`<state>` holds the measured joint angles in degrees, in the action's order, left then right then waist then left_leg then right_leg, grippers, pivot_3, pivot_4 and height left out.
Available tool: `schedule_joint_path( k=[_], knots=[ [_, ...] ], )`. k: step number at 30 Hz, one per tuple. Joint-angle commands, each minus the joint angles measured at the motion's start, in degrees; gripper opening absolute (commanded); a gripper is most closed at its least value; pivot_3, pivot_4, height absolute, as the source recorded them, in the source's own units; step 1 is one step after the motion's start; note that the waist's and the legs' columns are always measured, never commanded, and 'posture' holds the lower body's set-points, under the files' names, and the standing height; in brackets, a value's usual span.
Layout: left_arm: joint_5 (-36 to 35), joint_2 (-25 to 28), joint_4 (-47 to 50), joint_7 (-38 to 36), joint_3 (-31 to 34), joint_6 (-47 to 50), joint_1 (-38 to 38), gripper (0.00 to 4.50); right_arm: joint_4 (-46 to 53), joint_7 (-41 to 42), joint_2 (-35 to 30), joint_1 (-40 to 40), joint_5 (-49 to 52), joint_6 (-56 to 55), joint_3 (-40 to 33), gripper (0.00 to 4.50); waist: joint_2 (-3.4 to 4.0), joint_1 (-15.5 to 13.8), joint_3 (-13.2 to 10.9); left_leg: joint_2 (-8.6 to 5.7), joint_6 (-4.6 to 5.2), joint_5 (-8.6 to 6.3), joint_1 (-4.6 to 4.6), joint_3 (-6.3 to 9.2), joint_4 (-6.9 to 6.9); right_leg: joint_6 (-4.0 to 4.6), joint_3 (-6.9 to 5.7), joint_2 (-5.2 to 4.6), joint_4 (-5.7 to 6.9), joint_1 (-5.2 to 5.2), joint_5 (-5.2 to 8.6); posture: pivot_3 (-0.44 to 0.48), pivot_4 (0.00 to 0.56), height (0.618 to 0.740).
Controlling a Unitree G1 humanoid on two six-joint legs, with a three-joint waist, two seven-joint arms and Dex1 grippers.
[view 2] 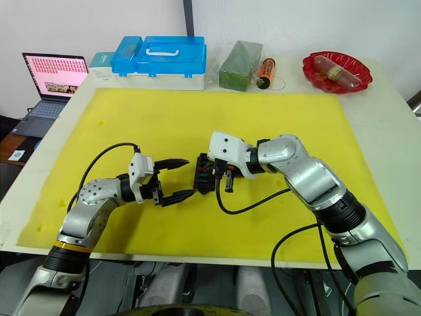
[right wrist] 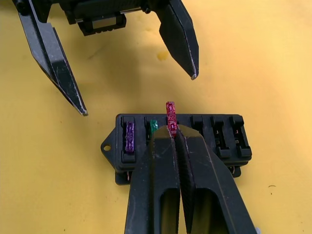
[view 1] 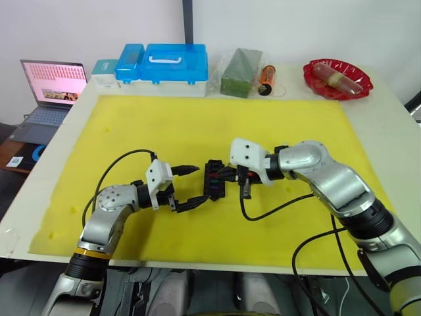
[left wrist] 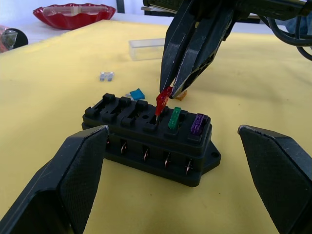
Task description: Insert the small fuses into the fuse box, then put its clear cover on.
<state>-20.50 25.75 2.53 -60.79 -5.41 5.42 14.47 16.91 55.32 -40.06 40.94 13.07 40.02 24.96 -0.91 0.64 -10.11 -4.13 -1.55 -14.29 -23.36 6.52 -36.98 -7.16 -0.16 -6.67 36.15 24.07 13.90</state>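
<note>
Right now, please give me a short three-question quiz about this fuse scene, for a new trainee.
1. True or false: the left gripper grips the fuse box.
2. Which fuse does the right gripper hold: A green, B red, C purple?
3. Fill in: two fuses sit in the box, the green fuse and the ____ one.

Key: 1 false, it is open beside the box. 2 B, the red fuse. 3 purple.

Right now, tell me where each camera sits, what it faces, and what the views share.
Left and right eye: on the head, looking down over both arms at the yellow mat.
Left wrist: behind the open left gripper, facing the fuse box.
Right wrist: behind the right gripper, pinching a red fuse over the box.
Shared: both wrist views show the box, red fuse and the opposite gripper.
</note>
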Motion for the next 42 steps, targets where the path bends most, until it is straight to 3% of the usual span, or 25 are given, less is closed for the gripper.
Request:
schedule_joint_path(
  k=[1, 42],
  knots=[
    [0.23, 0.46, 1.06, 0.02, 0.14, -1.2, 0.88, 4.47, 0.15, 0.37, 0.56, 0.6, -0.91, -1.23, -1.29, 0.0, 0.0, 0.01, 0.0, 0.0, 0.0, 0.0, 0.0, 0.0, 0.0, 0.0, 0.0, 0.0, 0.0, 0.0, 0.0, 0.0, 0.15, 0.74],
    [0.66, 0.62, 1.51, 0.81, -0.41, -1.69, 0.82, 4.47, -3.34, 1.95, 2.7, -0.67, -5.35, -2.12, -0.33, 0.0, 0.01, 0.08, 0.01, -0.01, -0.01, 0.0, 0.05, 0.0, -0.02, 0.02, 0.0, 0.05, 0.06, -0.02, -0.02, 0.0, 0.15, 0.74]
  ],
)
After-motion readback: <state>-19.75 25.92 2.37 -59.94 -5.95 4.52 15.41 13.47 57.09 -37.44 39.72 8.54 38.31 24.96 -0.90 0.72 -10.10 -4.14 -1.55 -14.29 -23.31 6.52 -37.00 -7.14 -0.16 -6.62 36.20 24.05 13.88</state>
